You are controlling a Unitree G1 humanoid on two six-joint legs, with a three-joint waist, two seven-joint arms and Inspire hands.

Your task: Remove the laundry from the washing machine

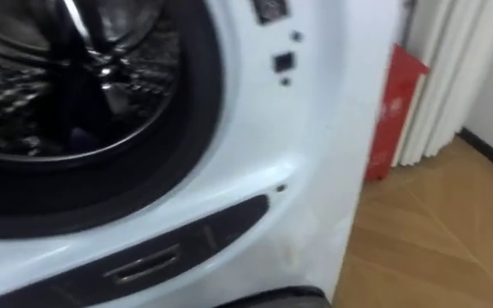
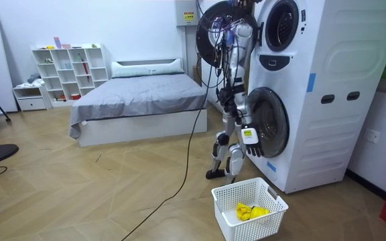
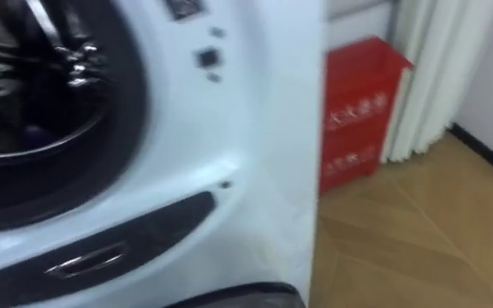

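While standing at the washer (image 2: 313, 100), peering into the upper drum (image 1: 67, 85), making out no clothes there; with yellow clothes (image 2: 250, 213) lying in the basket (image 2: 228, 217). Hanging the right hand (image 2: 253, 146) low by the lower door, fingers open. Probably searching now; likely needing to be raising a hand and reaching inside next.

The washing machine (image 2: 327, 100) is big and white, with two round holes, one above the other. Its top door (image 2: 214, 30) is swung open. The drum (image 1: 67, 77) is shiny metal inside a dark ring. Yellow clothes (image 2: 250, 212) lie bunched in a basket (image 2: 225, 213) just in front of the washing machine.
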